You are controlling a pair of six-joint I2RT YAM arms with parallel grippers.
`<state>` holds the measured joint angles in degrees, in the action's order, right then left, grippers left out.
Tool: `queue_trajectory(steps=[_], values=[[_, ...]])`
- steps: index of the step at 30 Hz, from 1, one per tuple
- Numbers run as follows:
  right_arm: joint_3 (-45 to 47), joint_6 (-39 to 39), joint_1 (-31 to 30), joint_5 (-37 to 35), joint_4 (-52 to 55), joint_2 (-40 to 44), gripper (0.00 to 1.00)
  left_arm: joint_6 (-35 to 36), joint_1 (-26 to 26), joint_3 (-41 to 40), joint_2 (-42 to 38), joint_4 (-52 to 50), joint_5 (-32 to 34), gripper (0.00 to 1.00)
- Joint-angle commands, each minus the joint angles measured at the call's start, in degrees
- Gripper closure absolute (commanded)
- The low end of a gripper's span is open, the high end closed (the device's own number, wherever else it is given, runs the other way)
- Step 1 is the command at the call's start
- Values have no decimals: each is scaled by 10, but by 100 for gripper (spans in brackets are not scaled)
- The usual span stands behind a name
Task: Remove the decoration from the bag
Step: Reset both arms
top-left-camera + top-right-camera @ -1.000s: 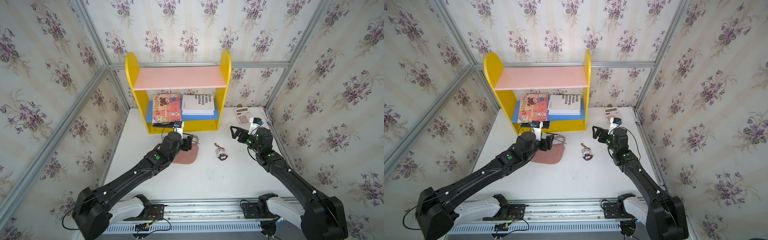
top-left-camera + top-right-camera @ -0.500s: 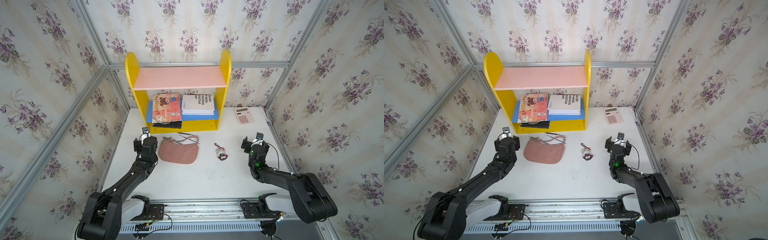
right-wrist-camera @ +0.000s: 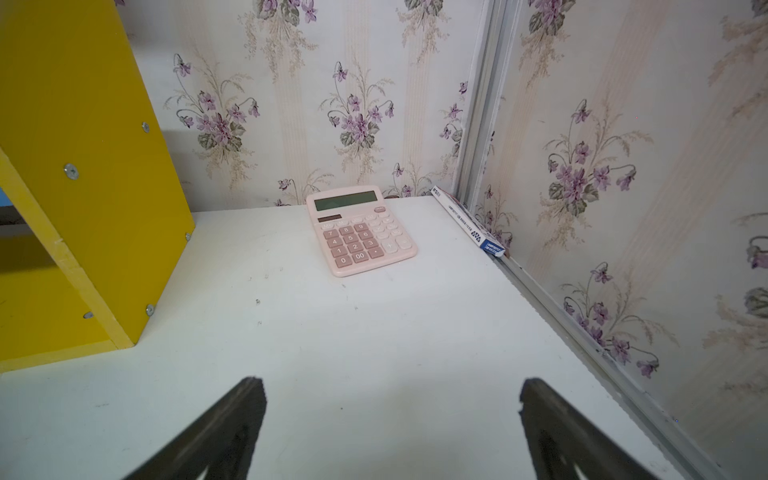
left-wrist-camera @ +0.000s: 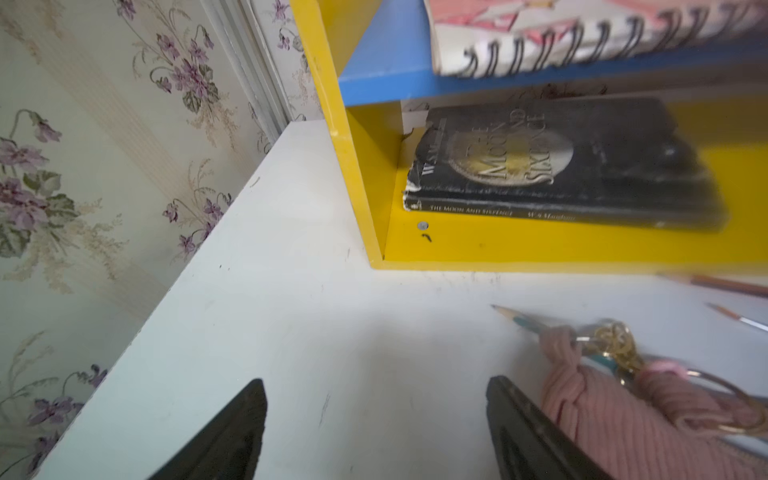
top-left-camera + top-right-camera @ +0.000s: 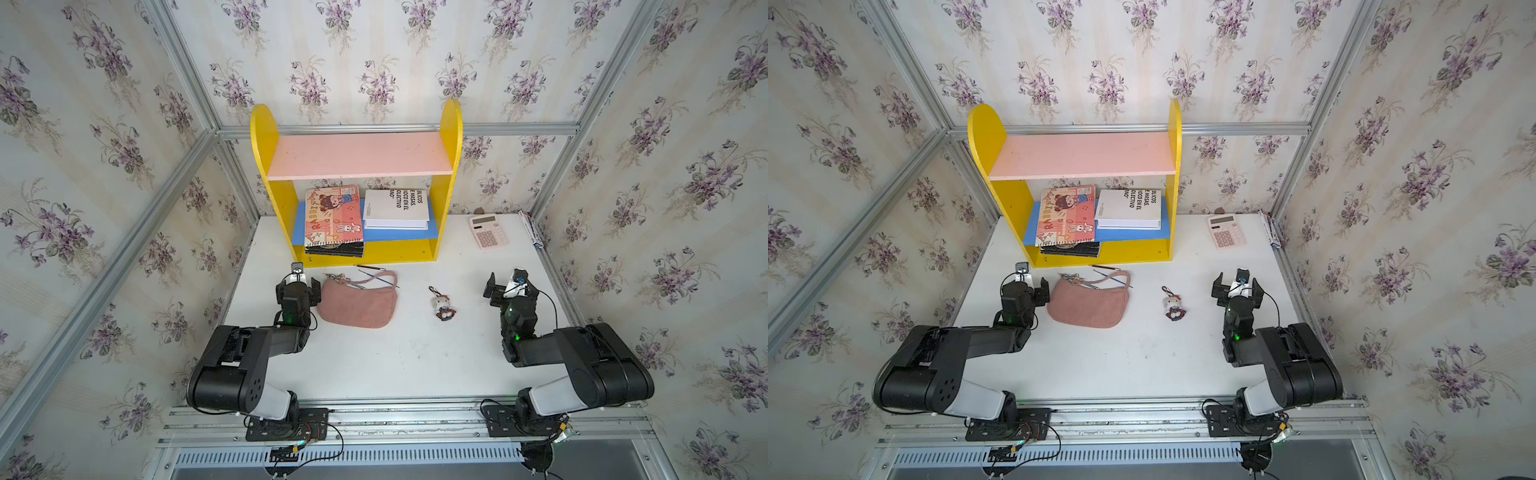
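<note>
Standing open over white table point(image 5: 395, 357) w/ floral walls point(image 5: 374, 62): L gripper point(image 5: 298, 287), R gripper point(image 5: 509, 286)

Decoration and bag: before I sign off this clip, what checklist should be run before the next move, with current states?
1. Decoration off the bag: ok, it lies apart from it on the table.
2. Left gripper empty, jaws apart: ok.
3. Right gripper empty, jaws apart: ok.
4. Left gripper clear of the bag: cannot tell, one finger sits close beside the bag's end.
5. Decoration's clasp intact: cannot tell, too small.
</note>
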<state>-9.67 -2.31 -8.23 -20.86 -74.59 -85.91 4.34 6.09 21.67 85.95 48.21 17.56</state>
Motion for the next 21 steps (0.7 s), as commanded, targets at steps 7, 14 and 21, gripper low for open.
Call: queue_trajectory(steps=[7, 14, 21], values=[[-3, 32, 11, 19, -47, -21, 0, -25, -20, 0, 32, 56, -17, 0], [-11, 31, 13, 20, -43, -28, 0, -25, -20, -2, 31, 58, -19, 0], [-11, 30, 13, 20, -48, -31, 0, -24, -20, -2, 31, 58, -19, 0]])
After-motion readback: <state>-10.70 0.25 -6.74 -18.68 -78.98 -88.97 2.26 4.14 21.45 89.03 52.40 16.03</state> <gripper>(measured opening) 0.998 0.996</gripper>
